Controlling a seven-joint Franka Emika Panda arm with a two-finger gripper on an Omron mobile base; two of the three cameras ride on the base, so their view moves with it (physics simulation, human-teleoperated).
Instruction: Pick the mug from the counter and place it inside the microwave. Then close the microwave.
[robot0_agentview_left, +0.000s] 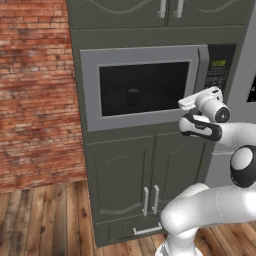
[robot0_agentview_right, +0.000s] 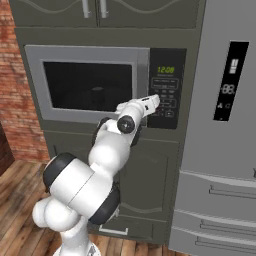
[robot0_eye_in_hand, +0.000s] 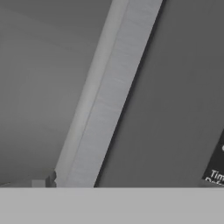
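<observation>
You see the microwave (robot0_agentview_left: 142, 87) built into dark cabinetry, its door shut. The mug (robot0_agentview_left: 133, 96) shows faintly behind the dark window, inside. The gripper (robot0_agentview_right: 154, 101) sits at the door's right edge beside the keypad panel (robot0_agentview_right: 166, 87), jaws spread wide, holding nothing. A refrigerator (robot0_agentview_right: 225, 125) stands right; a brick wall (robot0_agentview_left: 32, 90) stands left.

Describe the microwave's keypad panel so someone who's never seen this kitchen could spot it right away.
Find the tall grey-green cabinet wall left of the silver fridge. The microwave is built into it. The keypad panel is the black strip right of its door, with a green display on top.
</observation>
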